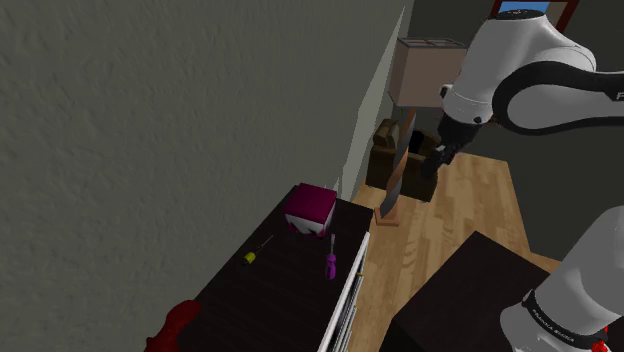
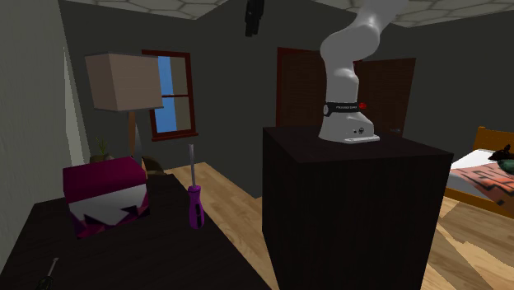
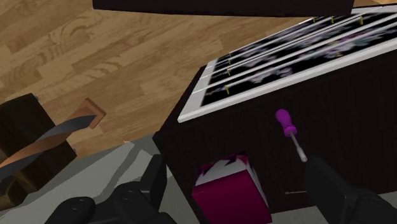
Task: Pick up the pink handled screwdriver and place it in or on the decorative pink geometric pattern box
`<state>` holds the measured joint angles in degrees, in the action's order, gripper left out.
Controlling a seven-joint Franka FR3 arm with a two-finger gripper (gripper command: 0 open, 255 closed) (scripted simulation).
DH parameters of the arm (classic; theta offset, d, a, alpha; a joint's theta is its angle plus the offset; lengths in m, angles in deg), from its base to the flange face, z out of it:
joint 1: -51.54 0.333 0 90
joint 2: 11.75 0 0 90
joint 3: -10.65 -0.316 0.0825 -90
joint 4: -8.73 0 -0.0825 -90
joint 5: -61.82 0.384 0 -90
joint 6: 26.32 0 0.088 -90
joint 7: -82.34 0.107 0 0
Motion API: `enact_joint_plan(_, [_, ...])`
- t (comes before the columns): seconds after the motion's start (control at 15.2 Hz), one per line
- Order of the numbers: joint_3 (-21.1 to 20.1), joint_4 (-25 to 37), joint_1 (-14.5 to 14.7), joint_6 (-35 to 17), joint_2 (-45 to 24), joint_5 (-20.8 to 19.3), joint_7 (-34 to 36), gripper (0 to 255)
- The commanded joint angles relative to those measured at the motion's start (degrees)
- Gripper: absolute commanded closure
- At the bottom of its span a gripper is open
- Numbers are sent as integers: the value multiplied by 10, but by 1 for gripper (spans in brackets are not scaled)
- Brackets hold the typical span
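The pink-handled screwdriver (image 1: 328, 260) (image 2: 194, 200) (image 3: 289, 130) lies on the dark dresser top (image 1: 270, 295), a short way from the pink box with a white zigzag pattern (image 1: 308, 207) (image 2: 107, 198) (image 3: 229, 189). My black gripper (image 1: 437, 160) (image 2: 254, 16) (image 3: 236, 170) hangs high in the air, well above and to the side of the dresser. In the wrist view its fingers (image 3: 156, 181) stand wide apart with nothing between them; the box and screwdriver show far below.
A yellow-handled screwdriver (image 1: 252, 254) lies further along the dresser, and a red object (image 1: 175, 325) sits at its near end. A floor lamp (image 1: 420, 70) (image 2: 123, 82) stands past the dresser. My dark stand (image 2: 354, 206) sits across a strip of wood floor (image 1: 440, 235). A bed (image 2: 486, 177) is at the second exterior view's right.
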<state>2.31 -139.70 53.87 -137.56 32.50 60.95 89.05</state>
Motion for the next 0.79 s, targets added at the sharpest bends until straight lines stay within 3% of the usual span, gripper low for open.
enact_joint_plan(0.0, [-15, -21, 3, -48, -20, 1, 12, 0])
enact_joint_plan(0.4, [-71, -68, 6, -194, -104, -8, 64, 0])
enact_joint_plan(0.73, [-131, -78, -17, -317, -207, -50, 131, 0])
